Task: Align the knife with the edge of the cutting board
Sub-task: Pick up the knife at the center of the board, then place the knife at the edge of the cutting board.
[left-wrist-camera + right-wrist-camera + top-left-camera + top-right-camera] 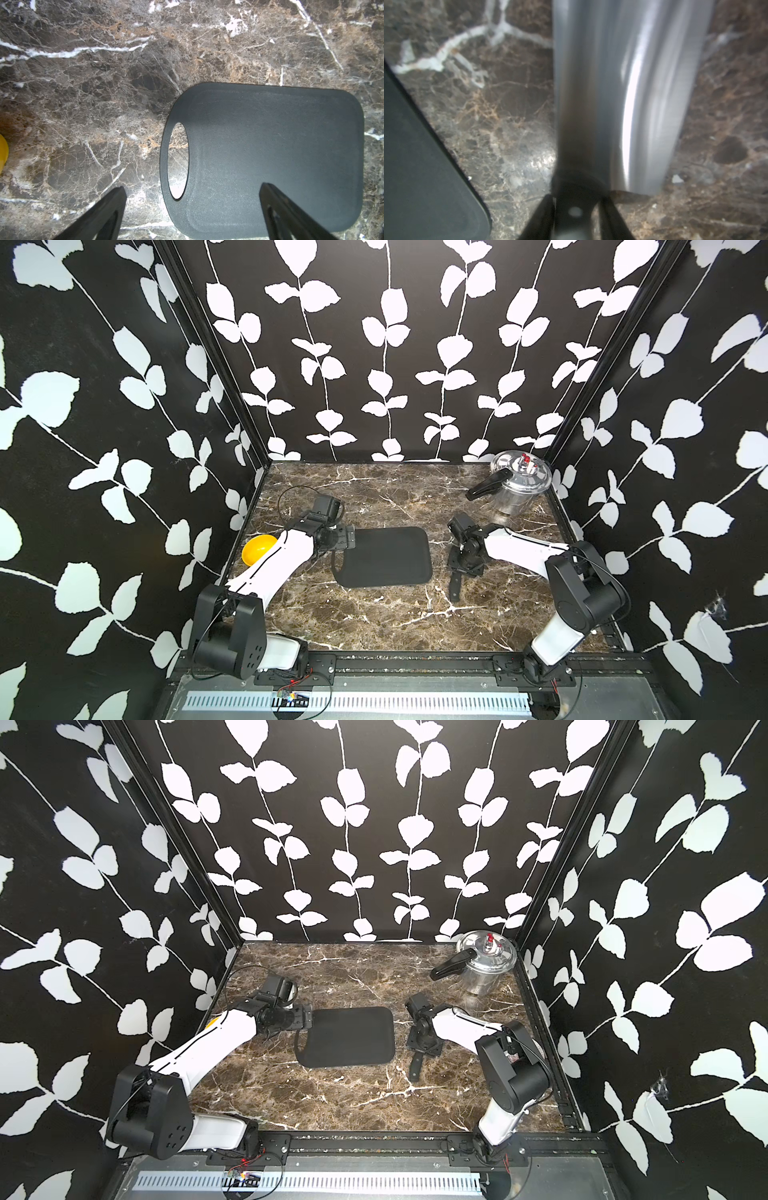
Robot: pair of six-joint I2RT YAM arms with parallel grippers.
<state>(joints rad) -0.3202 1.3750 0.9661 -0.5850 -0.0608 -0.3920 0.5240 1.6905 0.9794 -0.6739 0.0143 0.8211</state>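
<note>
Right claw [575, 199] grips the broad grey knife [623, 83] by its handle; left claw [193, 187] gapes over the matte cutting board [270, 155].

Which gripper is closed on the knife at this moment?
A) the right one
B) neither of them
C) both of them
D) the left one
A: in the right wrist view the right gripper pinches the black handle of the knife, while the left gripper stands open at the cut-out end of the cutting board.
</note>
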